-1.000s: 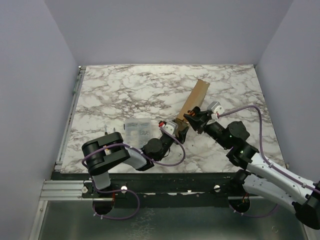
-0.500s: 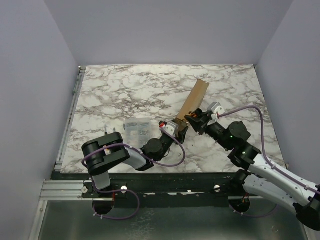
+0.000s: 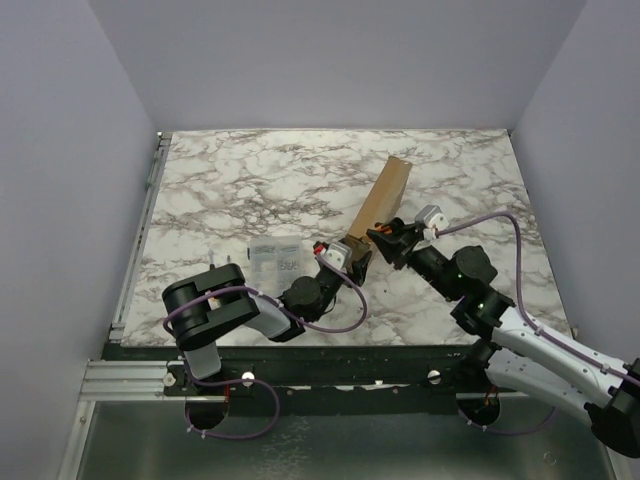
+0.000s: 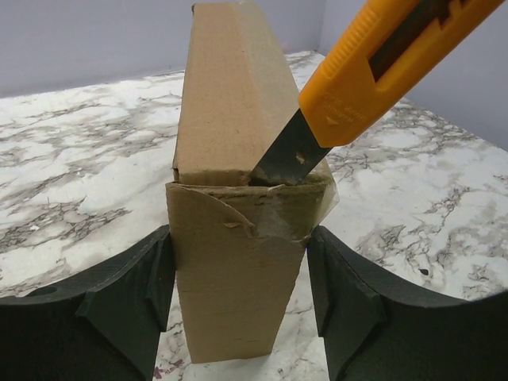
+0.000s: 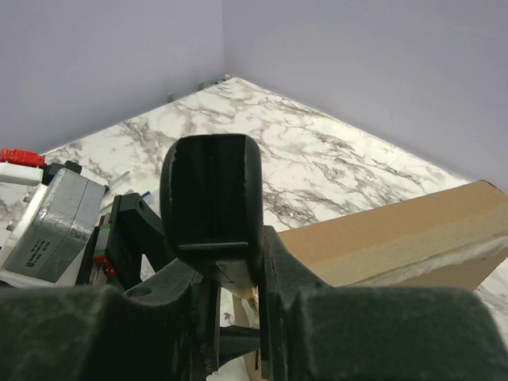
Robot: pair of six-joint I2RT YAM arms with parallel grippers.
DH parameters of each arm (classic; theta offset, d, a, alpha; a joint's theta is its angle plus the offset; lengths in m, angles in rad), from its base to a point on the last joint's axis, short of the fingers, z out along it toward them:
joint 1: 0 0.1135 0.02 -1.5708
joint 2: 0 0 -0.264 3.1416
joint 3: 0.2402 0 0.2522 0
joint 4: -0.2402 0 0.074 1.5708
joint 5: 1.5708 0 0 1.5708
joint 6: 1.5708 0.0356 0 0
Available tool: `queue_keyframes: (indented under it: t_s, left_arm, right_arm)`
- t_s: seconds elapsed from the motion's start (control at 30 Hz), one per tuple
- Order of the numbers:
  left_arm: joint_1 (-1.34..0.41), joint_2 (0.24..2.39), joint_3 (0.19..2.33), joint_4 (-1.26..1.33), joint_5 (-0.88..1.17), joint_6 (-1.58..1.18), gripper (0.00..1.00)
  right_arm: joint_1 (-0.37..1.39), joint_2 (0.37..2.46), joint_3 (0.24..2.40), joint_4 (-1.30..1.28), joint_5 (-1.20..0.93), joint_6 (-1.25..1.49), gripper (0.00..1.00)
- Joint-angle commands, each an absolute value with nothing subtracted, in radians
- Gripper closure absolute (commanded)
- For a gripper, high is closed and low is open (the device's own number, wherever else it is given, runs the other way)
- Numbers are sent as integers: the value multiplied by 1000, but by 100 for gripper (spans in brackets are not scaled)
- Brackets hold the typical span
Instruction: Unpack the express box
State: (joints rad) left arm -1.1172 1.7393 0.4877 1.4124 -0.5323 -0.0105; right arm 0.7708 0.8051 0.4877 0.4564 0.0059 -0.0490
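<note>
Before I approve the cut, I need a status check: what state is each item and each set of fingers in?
express box: stood on edge, flap closed, end tape partly torn.
utility knife: blade out, tip in the box's end seam.
left fingers: closed on the express box.
right fingers: closed on the utility knife.
clear case: lying on the table; lid unclear.

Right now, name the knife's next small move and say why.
Probably draw the knife sideways along the end seam. Its blade tip sits in that seam beside the clear tape on the express box, and the left jaws brace the box on both sides.
</note>
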Motion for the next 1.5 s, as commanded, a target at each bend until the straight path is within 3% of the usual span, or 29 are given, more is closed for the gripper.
queue_keyframes:
  t_s: [0.0, 0.3, 0.8, 1.23, 1.47]
  left_arm:
    - [-1115, 1732, 452, 1384, -566, 9, 68]
    - [-1116, 1730, 445, 1383, -548, 23, 72]
    - [-1116, 1717, 426, 1378, -530, 32, 73]
    - [-1116, 1714, 416, 1376, -530, 14, 75]
    - [-1117, 1707, 414, 1376, -521, 8, 76]
  right_arm:
    - [765, 779, 541, 303, 59, -61, 100]
    - [764, 696, 611, 143, 55, -97, 99]
    - [765, 818, 583, 147, 14, -117, 100]
    - [765, 657, 588, 118, 27, -82, 99]
    - [765, 733, 531, 166, 37, -87, 99]
